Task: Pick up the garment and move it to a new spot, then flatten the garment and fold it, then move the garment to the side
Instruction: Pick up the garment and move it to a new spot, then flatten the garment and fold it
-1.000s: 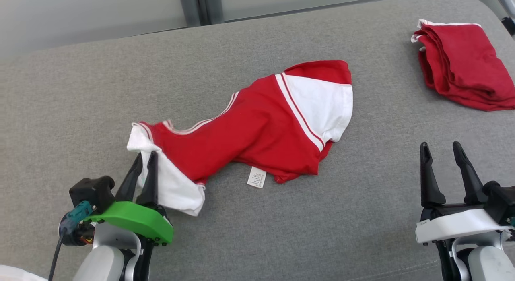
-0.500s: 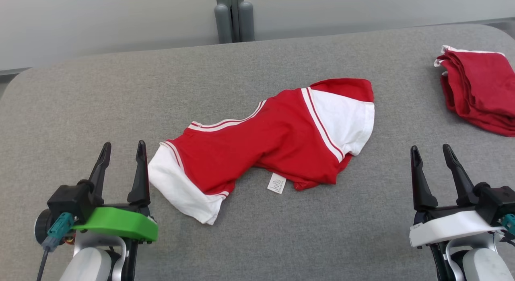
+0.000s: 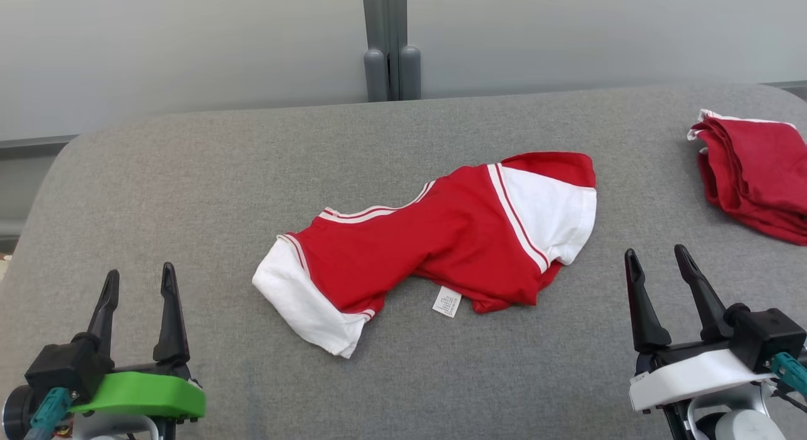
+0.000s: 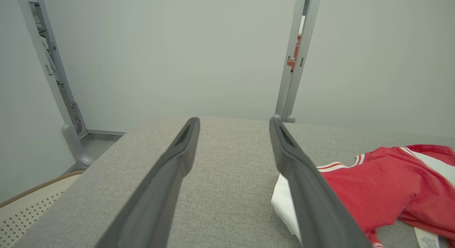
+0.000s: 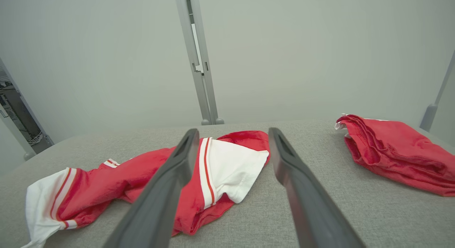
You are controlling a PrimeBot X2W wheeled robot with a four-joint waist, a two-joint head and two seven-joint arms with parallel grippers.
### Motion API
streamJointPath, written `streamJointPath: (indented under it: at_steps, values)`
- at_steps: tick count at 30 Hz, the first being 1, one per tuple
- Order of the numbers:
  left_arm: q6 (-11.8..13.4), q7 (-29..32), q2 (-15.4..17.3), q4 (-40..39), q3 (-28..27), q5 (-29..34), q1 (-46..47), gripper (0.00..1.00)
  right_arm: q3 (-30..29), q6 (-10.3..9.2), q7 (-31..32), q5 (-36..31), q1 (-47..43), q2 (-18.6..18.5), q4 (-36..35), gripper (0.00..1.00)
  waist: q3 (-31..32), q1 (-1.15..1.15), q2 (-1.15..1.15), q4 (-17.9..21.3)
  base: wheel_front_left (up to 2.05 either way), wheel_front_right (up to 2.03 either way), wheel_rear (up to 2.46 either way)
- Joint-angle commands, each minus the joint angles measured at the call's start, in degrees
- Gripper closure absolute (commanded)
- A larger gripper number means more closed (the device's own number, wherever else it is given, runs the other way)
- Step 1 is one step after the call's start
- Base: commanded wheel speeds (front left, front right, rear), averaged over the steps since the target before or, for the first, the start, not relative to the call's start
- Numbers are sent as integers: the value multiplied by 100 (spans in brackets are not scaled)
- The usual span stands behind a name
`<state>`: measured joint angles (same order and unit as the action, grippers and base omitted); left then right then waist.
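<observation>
- The garment (image 3: 441, 244), a red shirt with white sleeves, lies crumpled in the centre of the head view on the grey desk (image 3: 189, 175). It stretches from lower left to upper right.
- Its white label (image 3: 447, 301) sticks out along the lower edge.
- The left claw (image 3: 140, 271) sits at the lower left of the frame. Its fingers are spread wide and empty, clear of the nearer white sleeve.
- The right claw (image 3: 656, 251) sits at the lower right, also wide and holding nothing. It is near the other sleeve without touching it.
- A folded red cloth (image 3: 756, 175) rests at the upper right edge.
</observation>
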<state>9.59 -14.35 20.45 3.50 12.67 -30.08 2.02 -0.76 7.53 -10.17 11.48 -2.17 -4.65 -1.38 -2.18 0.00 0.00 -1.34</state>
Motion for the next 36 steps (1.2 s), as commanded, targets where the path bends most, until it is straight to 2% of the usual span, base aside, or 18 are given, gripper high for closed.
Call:
streamJointPath:
  at_steps: [1,14,21,36]
  values:
    - [16,-44,28,-53,-80,-17,-117,0,6,-8,22,-16,-105,9,-49,0,79,0,0,-13,0,0,0]
    - [-230,-83,-108,-191,-349,146,-472,0,-108,-8,150,-34,-479,79,-267,0,303,0,0,-78,0,0,0]
    - [-345,-85,-285,-156,-493,283,-607,0,-104,-8,184,-19,-521,111,-302,0,329,0,0,-92,0,0,0]
    - [-523,-86,-417,-13,-641,513,-605,0,-110,-9,238,-55,-576,136,-347,0,320,0,0,-93,0,0,0]
